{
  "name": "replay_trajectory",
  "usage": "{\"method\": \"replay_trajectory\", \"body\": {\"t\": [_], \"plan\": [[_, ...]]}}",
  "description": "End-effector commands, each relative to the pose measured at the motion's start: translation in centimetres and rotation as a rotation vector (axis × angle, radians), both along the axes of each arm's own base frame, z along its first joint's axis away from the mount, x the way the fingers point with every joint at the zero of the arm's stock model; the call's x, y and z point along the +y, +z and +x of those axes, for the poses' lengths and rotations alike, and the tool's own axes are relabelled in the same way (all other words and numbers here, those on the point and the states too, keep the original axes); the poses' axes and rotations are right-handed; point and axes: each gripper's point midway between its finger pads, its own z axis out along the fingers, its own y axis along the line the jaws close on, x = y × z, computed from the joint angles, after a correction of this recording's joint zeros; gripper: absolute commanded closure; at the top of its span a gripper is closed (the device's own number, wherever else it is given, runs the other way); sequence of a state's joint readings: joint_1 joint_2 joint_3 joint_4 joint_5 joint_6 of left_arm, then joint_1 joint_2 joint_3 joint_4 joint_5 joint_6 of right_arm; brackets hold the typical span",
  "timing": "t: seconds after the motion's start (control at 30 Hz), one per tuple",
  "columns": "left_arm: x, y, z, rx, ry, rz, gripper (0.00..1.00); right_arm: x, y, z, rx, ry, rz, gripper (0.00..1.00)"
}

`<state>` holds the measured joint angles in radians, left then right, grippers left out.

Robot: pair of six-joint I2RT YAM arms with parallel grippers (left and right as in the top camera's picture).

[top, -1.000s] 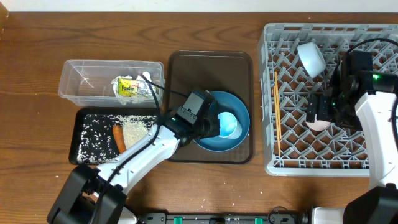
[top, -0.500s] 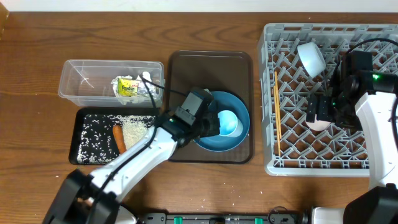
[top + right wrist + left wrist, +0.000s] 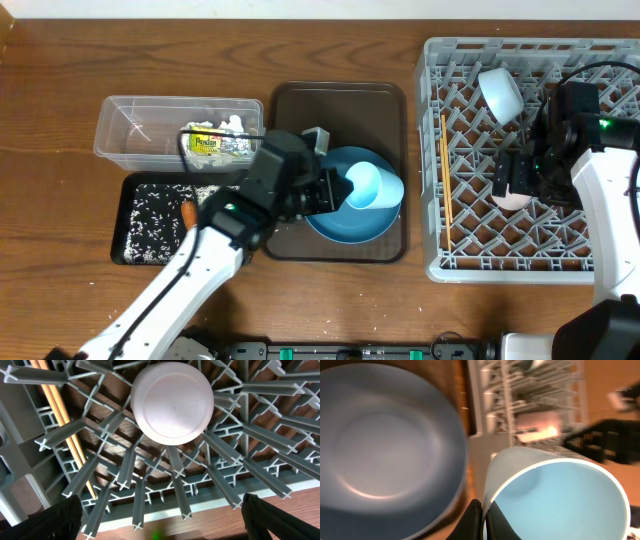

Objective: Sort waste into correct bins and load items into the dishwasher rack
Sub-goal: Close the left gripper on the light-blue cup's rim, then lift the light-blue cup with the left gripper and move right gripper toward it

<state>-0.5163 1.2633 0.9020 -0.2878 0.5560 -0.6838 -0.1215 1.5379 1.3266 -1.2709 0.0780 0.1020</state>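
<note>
My left gripper (image 3: 334, 190) is shut on the rim of the light-blue cup (image 3: 371, 186), one finger inside and one outside. The cup hangs tilted above the blue plate (image 3: 345, 226). In the left wrist view the cup (image 3: 560, 500) fills the lower right, pinched at my left gripper (image 3: 484, 520), with the plate (image 3: 380, 440) to its left. My right gripper (image 3: 520, 178) stands open over the grey dishwasher rack (image 3: 600, 262), above the upturned pink cup (image 3: 172, 402); nothing is between its fingers (image 3: 280, 517). A white bowl (image 3: 500, 92) and chopsticks (image 3: 446, 180) lie in the rack.
The plate rests on a brown tray (image 3: 300, 110). Left of it, a clear tub (image 3: 130, 130) holds the yellow-green wrapper (image 3: 207, 142) and the tissue (image 3: 235, 123). The black tray (image 3: 135, 250) below it holds rice and a carrot (image 3: 188, 212).
My left arm has risen and turned, lifting the light-blue cup off the plate and tipping it. The right arm has not moved.
</note>
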Motion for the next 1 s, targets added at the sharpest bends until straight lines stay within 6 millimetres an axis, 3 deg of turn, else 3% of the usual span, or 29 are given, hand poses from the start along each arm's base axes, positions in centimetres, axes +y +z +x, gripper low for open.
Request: {"method": "replay_trajectory", "body": {"t": [0.0, 0.13, 0.4, 0.97], "plan": [[-0.6, 2.8, -2.1, 0.021, -0.130, -0.145, 0.94, -0.2, -0.2, -0.1, 0.006, -0.008, 0.001, 0.01], [0.2, 4.4, -2.4, 0.016, -0.185, -0.225, 0.94, -0.2, -0.2, -0.1, 0.006, -0.008, 0.001, 0.01], [1.9, 5.3, -2.3, 0.032, -0.212, -0.298, 0.94, -0.2, -0.2, -0.1, 0.006, -0.008, 0.001, 0.01], [2.0, 5.0, -2.6, 0.033, -0.224, -0.289, 0.94, -0.2, -0.2, -0.1, 0.006, -0.008, 0.001, 0.01]]}}
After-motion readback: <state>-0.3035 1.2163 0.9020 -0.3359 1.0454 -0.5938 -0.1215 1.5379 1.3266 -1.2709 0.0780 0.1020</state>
